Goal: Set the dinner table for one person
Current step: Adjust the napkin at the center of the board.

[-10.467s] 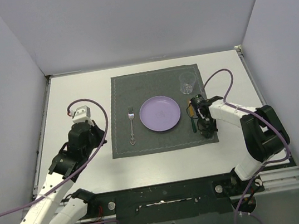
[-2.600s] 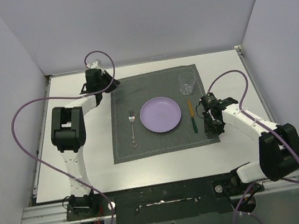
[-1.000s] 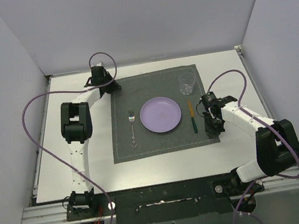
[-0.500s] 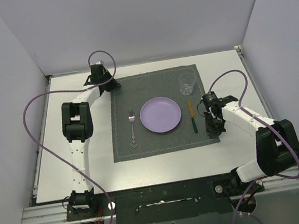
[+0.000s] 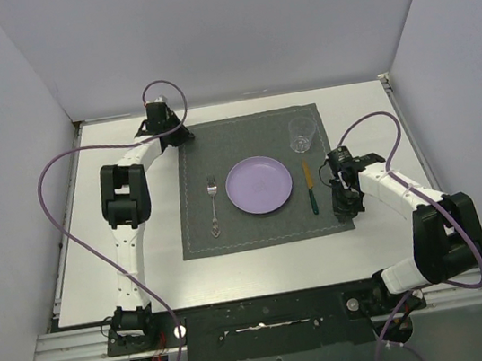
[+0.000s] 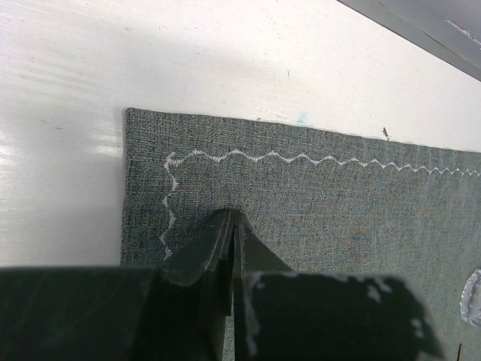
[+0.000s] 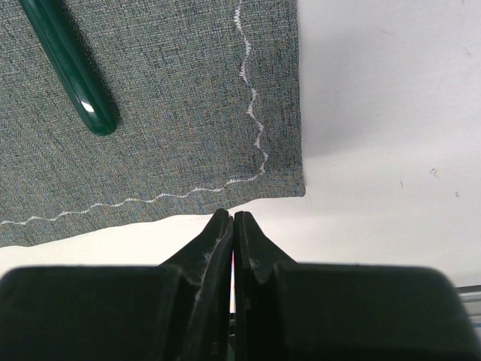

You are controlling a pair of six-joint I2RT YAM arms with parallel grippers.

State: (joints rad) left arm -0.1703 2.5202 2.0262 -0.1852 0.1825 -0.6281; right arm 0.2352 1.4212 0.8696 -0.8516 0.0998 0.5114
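The white dinner table [image 5: 145, 267] fills the walled bay ahead of both arm bases and carries a dark grey placemat [image 5: 257, 228] at its centre. A lilac plate [image 5: 259, 184] sits mid-mat. The left gripper [image 6: 231, 219], fingers pressed together, points over the mat's far left corner; the right gripper [image 7: 232, 219], fingers likewise together, sits just off the near right corner. A fork [image 5: 213, 207] lies left of the plate, a green-handled knife [image 5: 311, 193] right of it, and a clear glass [image 5: 303, 134] stands beyond the knife
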